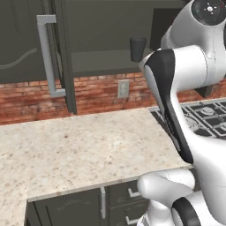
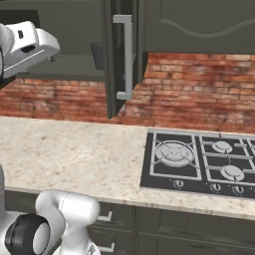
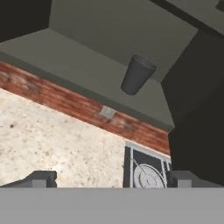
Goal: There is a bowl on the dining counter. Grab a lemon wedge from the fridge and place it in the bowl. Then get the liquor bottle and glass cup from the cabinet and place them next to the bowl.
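Reaching toward the glass cup [image 3: 137, 75] on the open cabinet's shelf [image 3: 87, 65], I held the jaws spread, judging a straight advance around it came next.

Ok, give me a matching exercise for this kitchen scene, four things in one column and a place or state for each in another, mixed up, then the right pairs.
Things:
1. glass cup
2. gas hob
3. cabinet door
4. gripper

Places or states:
A. swung open, its handle vertical
B. jaws apart, holding nothing
C. upright on the cabinet's lower shelf
D. set into the speckled counter, right of the open cabinet

Pairs: 1-C, 2-D, 3-A, 4-B
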